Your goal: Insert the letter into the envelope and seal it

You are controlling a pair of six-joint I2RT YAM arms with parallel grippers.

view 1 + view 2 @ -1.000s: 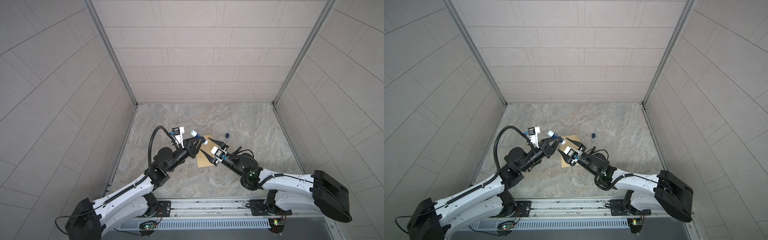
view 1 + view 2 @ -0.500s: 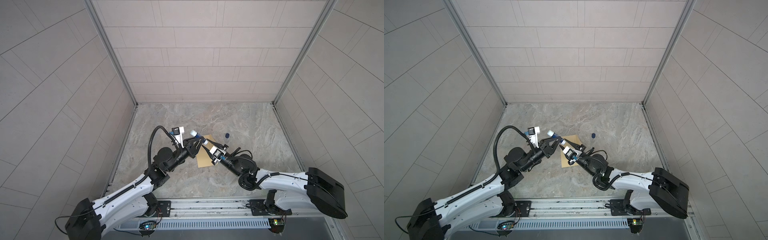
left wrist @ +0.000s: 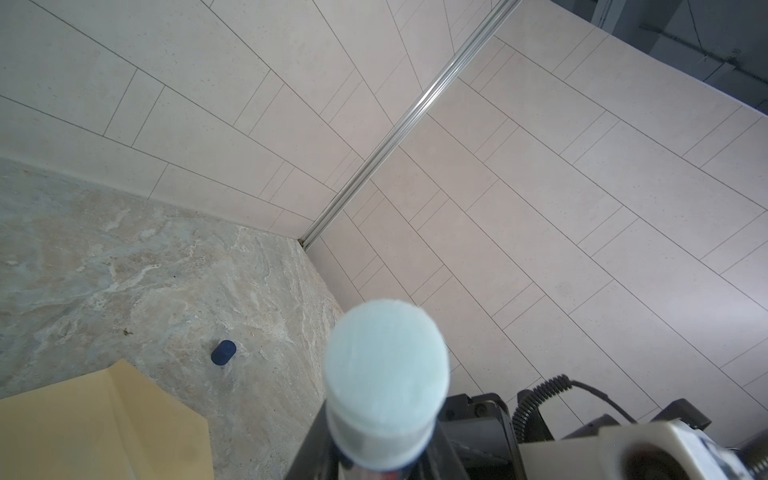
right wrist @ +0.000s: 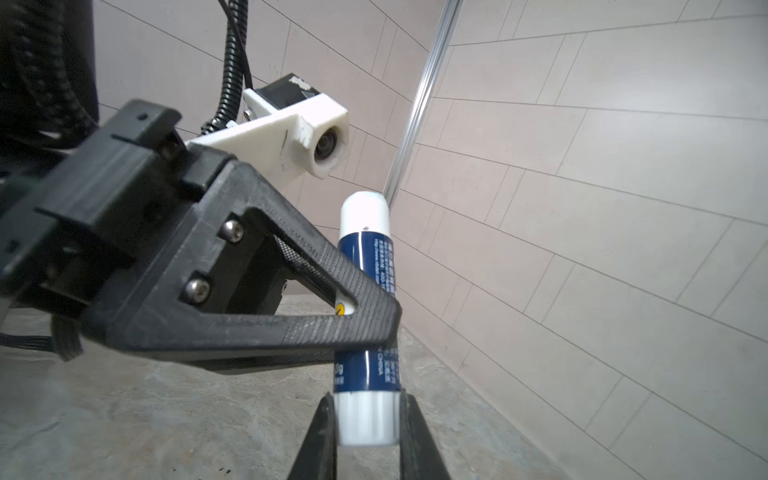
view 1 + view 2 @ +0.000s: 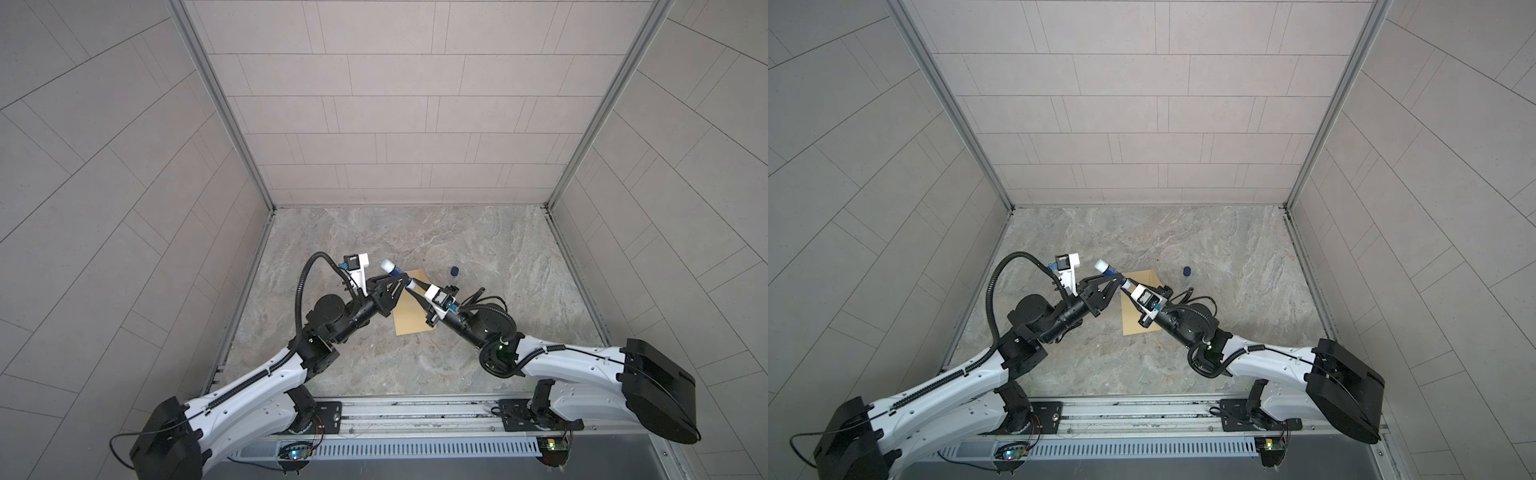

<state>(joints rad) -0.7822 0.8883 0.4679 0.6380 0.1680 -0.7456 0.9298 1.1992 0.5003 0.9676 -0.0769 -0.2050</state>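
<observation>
- Glue stick (image 4: 376,257) is gripped mid-barrel by the left gripper (image 5: 400,283), long axis far-left to near-right.
- Its near-right white base end is pinched by the right gripper (image 4: 366,419).

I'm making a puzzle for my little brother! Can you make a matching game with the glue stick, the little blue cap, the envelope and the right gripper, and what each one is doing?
Things:
1. glue stick
2. blue cap
3. envelope
4. right gripper

States:
A. lying flat on the table, tan
B. shut on the stick's white bottom end
C. held up in the air, uncapped
D. on the table, off the stick

Pairs: 1-C, 2-D, 3-A, 4-B
</observation>
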